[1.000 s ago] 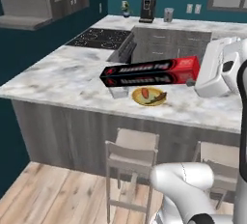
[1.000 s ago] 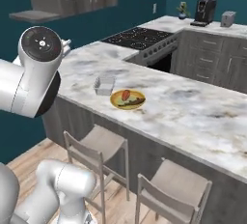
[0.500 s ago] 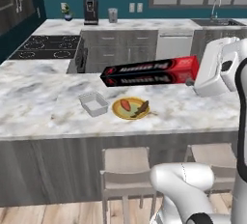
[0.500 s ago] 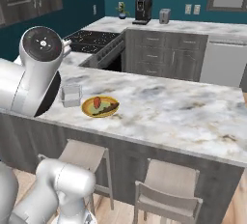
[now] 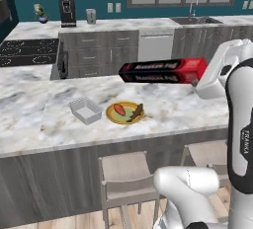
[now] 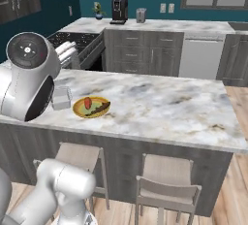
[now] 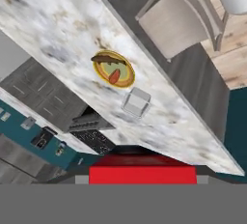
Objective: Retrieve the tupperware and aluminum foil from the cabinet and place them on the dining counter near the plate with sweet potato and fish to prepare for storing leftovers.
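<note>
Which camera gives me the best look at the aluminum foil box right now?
The left base view: the aluminum foil shows full length, lettered side out, held above the dining counter. The hand view shows its red end. In the right base view the arm blocks where it would be.

Counted: 1 tupperware (image 5: 86,110), 1 plate (image 5: 125,113), 1 sweet potato (image 5: 119,109), 1 fish (image 5: 137,113), 1 foil box (image 5: 163,70), 2 stools (image 6: 167,186).
</note>
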